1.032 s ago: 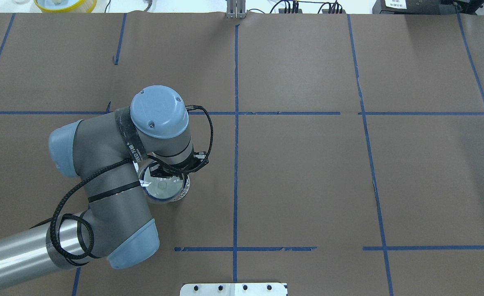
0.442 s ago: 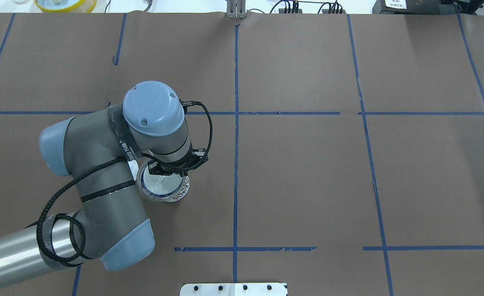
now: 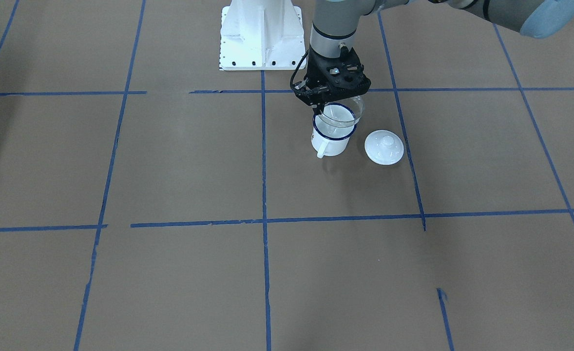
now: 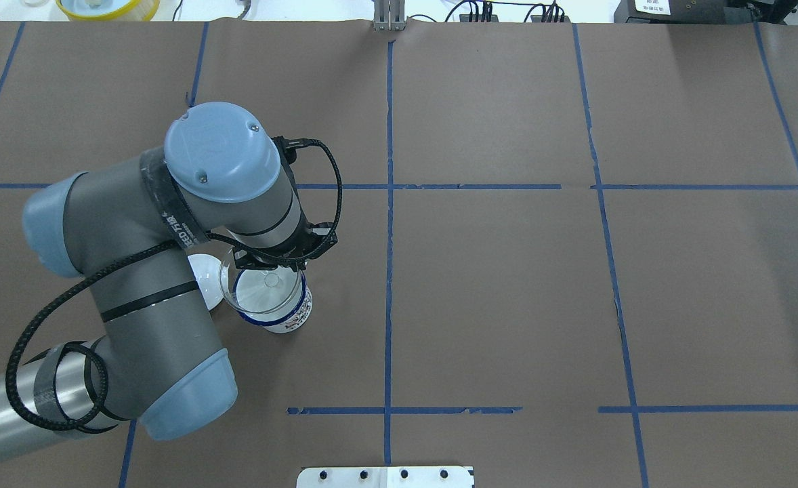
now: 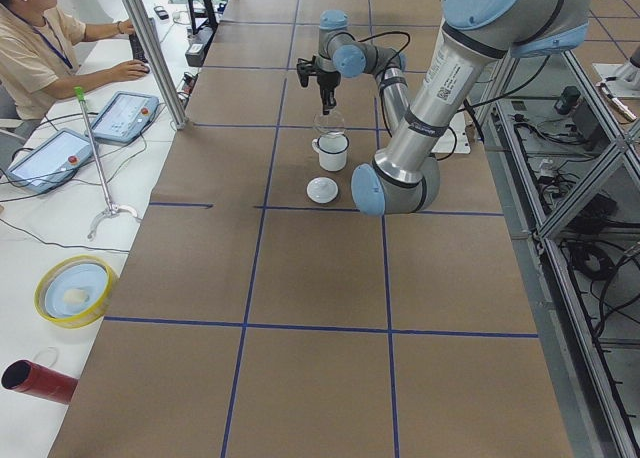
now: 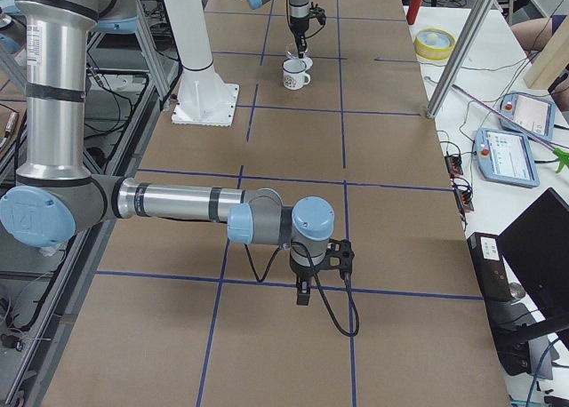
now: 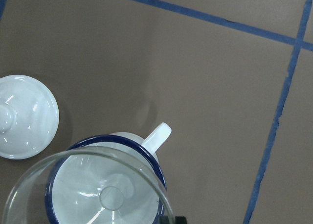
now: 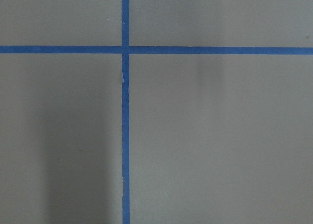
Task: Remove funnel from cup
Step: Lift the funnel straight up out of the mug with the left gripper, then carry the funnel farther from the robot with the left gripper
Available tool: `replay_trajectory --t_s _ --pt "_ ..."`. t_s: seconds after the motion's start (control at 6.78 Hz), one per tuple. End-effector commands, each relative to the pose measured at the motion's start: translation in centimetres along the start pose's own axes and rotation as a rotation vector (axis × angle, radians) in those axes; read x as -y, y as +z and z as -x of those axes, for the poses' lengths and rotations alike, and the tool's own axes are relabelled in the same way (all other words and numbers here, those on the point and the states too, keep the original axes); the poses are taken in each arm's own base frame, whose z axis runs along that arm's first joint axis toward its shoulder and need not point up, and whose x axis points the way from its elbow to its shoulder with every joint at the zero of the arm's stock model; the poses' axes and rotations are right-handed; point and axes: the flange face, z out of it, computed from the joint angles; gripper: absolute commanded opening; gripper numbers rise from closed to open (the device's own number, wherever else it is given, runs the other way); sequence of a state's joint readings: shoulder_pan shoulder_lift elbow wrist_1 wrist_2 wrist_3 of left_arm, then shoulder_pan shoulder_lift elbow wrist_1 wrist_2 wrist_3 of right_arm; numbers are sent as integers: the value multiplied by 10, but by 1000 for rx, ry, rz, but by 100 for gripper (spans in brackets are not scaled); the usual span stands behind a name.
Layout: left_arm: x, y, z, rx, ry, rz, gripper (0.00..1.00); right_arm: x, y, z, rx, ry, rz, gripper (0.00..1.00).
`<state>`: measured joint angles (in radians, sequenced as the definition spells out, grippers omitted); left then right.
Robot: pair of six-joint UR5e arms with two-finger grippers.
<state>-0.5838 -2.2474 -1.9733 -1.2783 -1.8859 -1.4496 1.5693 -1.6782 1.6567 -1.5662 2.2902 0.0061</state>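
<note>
- the funnel [image 3: 340, 116] is pinched by its rim in the jaws of the left gripper [image 3: 319, 109], which are narrowed onto the clear plastic wall
- it hangs from the jaws with its wide mouth up, just above the cup [image 3: 332, 142]; whether the spout is clear of the blue rim cannot be told
- the cup stands upright on the brown paper [image 3: 170, 161], right under the jaws and apart from them, its loop handle pointing away from the robot
- a white domed lid [image 3: 384, 146] lies flat near the cup, below the jaws and off to the robot's left
- the right gripper [image 6: 302, 293] hangs well apart from all this, over a crossing of blue tape lines [image 8: 125, 50]; i cannot tell how its jaws stand
</note>
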Motion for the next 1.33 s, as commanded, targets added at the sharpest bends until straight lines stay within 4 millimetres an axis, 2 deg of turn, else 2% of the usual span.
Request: replay_trajectory --t_s 0.0,0.15,0.29,0.44,0.74,0.88,1.18 --pt "58 -45 17 -42 -68 -101 0 0 0 0 0 0 0 100" --pt "98 -66 33 -82 -112 -164 0 0 0 0 0 0 0 100" --pt "129 -69 45 -141 -139 -213 0 0 0 0 0 0 0 100" --pt "161 -41 41 -215 -260 -242 0 0 0 0 0 0 0 100" --pt "214 33 49 -439 -446 -338 0 0 0 0 0 0 0 100" --pt "236 53 56 -529 -475 -440 0 0 0 0 0 0 0 100" --pt "255 101 69 -636 -523 -563 0 0 0 0 0 0 0 100"
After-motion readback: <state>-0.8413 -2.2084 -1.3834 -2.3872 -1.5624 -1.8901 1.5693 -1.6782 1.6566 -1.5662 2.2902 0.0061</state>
